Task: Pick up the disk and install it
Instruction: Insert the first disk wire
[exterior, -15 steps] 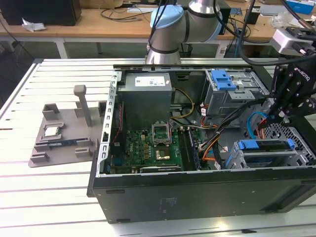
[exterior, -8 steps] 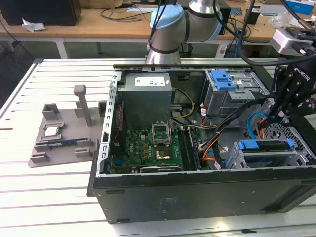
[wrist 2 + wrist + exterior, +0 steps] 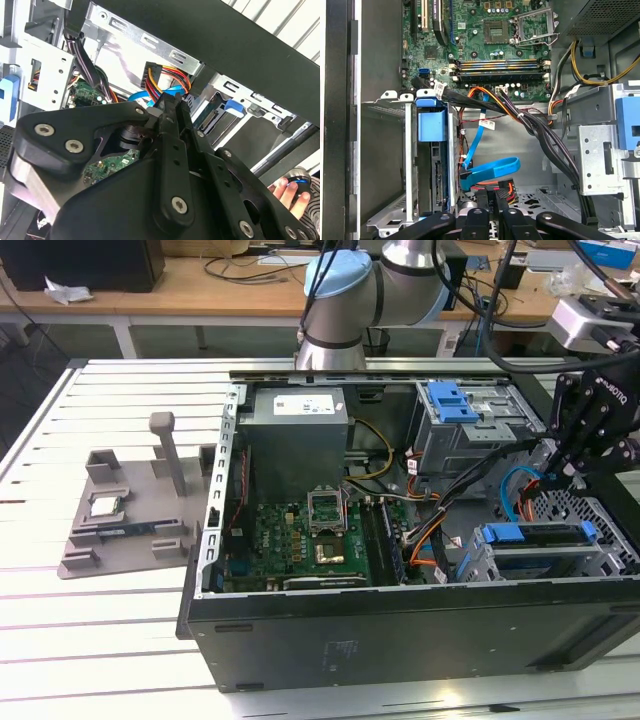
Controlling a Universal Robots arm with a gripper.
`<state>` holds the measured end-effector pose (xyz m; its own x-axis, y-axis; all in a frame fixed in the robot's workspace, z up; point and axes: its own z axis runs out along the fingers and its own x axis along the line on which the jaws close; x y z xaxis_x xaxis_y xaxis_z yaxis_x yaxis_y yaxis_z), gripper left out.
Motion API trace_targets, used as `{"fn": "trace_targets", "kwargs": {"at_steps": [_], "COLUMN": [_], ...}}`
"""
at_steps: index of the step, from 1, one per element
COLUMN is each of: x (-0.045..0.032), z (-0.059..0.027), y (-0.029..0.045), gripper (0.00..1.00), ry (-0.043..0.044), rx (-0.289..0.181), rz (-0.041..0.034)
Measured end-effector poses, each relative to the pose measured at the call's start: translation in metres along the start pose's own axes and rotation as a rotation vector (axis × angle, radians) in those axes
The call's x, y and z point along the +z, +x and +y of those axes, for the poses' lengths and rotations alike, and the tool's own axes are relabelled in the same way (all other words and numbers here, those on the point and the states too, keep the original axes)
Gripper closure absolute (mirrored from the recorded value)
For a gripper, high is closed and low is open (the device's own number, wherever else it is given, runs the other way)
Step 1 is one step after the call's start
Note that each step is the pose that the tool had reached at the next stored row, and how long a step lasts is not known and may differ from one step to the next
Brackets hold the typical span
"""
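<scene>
- One arm (image 3: pixel 370 290) rises from its base at 12 o'clock of the PC case (image 3: pixel 400 630) in the exterior view, elbow high, reaching over to the case's 3 o'clock side.
- Gripper (image 3: pixel 560 475) hangs at 3 o'clock in the exterior view, pointing down into the case, just above the drive cage.
- Jaws look nearly closed with something thin between them in the second wrist view (image 3: pixel 172 107).
- Disk (image 3: pixel 545 552) sits in the drive cage (image 3: pixel 480 565) at about 4 o'clock of the case, blue bracket showing, below the gripper.
- In the first wrist view the disk (image 3: pixel 442 172) stands edge-on in the cage, blue cable (image 3: pixel 490 172) just beside it.
- Grey fixture (image 3: pixel 125 510) with small chip on the worktop (image 3: pixel 90 640), 9 o'clock, well apart.
- Person's hand (image 3: pixel 292 192) at the second wrist view's edge.
</scene>
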<state>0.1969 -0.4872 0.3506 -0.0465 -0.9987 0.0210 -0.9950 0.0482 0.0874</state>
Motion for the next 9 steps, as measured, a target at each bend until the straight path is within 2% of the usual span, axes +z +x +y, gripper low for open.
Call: {"fn": "trace_targets", "kwargs": {"at_steps": [4, 5, 7, 9], "x": [0.0003, 0.0003, 0.0005, 0.0010], "z": [-0.0001, -0.0005, -0.0009, -0.0008], "y": [0.0017, 0.0097, 0.0198, 0.0331], "gripper": [0.83, 0.83, 0.83, 0.83], "ry": [-0.0001, 0.0000, 0.0000, 0.0001], "rx": [0.000, 0.000, 0.000, 0.000], "rz": [-0.0002, 0.0000, 0.0002, 0.0008]}}
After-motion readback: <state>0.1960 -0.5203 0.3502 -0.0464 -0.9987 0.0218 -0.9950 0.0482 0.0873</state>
